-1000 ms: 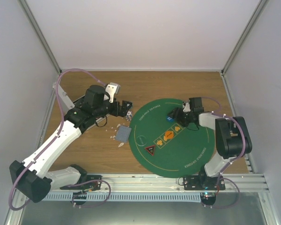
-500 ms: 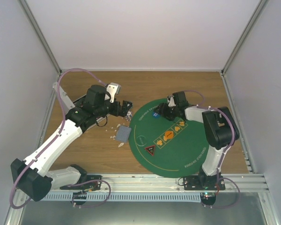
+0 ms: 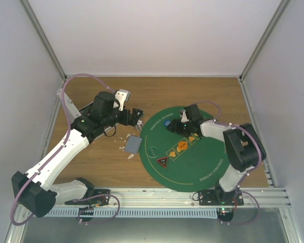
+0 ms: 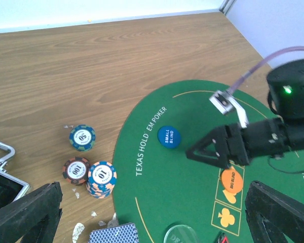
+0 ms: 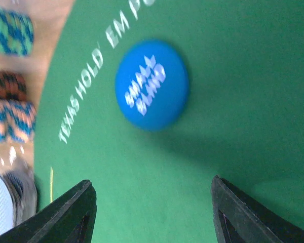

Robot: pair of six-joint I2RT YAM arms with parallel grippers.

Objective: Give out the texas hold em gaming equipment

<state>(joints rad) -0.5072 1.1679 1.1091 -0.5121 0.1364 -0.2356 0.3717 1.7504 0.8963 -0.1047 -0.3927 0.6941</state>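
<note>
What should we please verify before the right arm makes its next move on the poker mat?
1. Right claw open: ok.
2. Small blind token flat on the green mat, apart from that claw: ok.
3. Left claw open, holding nothing: ok.
4. Chip stacks upright on the wooden table beside the mat: ok.
5. Card deck squared up: cannot tell, cut off at the frame edge.

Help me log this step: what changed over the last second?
The right gripper moved the blue Small Blind token leftward across the green mat and backed off slightly, open. The left gripper, chip stacks, card deck and orange token stayed put.
</note>
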